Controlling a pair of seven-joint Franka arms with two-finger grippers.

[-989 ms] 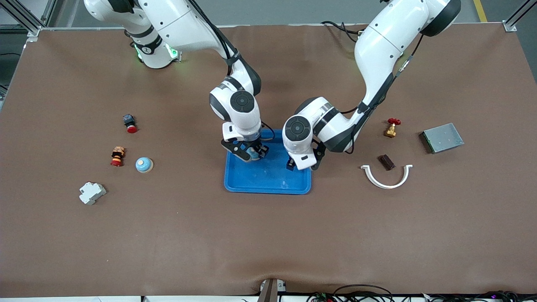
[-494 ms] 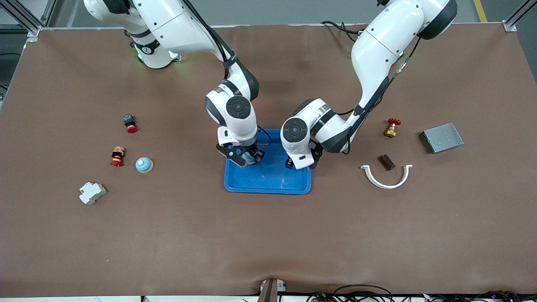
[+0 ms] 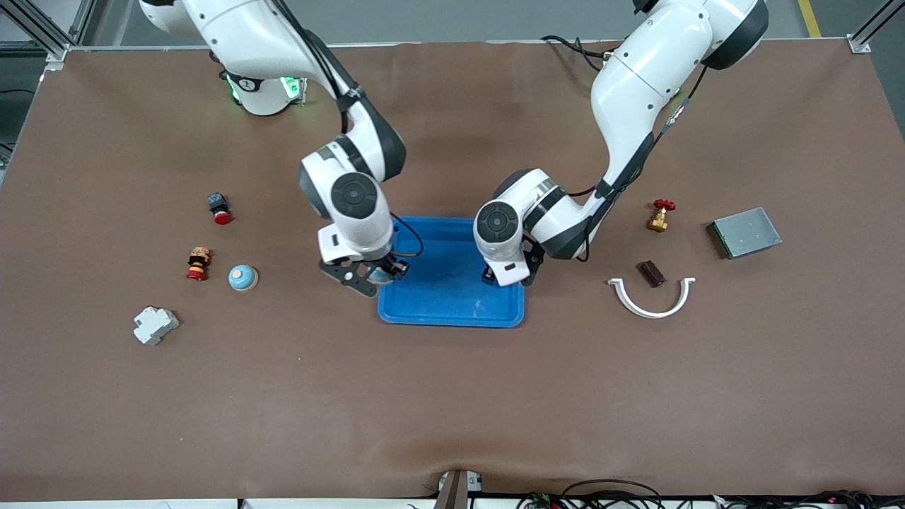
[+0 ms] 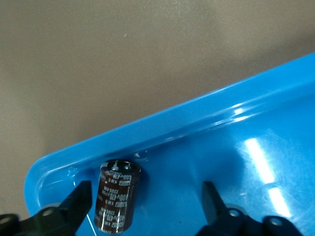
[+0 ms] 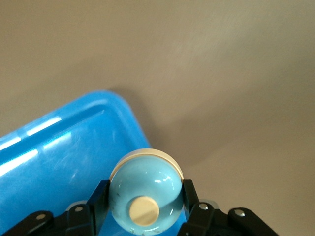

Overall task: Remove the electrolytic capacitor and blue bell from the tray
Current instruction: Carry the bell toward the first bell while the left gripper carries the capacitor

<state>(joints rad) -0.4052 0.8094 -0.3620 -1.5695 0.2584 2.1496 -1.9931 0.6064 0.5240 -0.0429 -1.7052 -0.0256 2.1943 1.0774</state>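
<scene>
A dark brown capacitor (image 4: 117, 196) lies in a corner of the blue tray (image 3: 452, 311), at the left arm's end. My left gripper (image 4: 146, 206) is open around it, low in the tray (image 4: 256, 162), and the capacitor sits close to one finger (image 4: 78, 201). In the front view the left gripper (image 3: 505, 277) hides the capacitor. My right gripper (image 3: 369, 274) is shut on a light blue bell (image 5: 145, 189) with a cream button. It holds the bell over the tray's corner (image 5: 74, 142) at the right arm's end.
A second light blue bell (image 3: 242, 277), an orange-red part (image 3: 198, 263), a red button (image 3: 219, 208) and a white breaker (image 3: 154, 325) lie toward the right arm's end. A red valve (image 3: 661, 214), brown block (image 3: 651, 273), white curved piece (image 3: 622, 295) and grey box (image 3: 746, 232) lie toward the left arm's end.
My right gripper has carried the bell from over the tray's middle toward the right arm's end, to the tray's edge. My left gripper has barely moved.
</scene>
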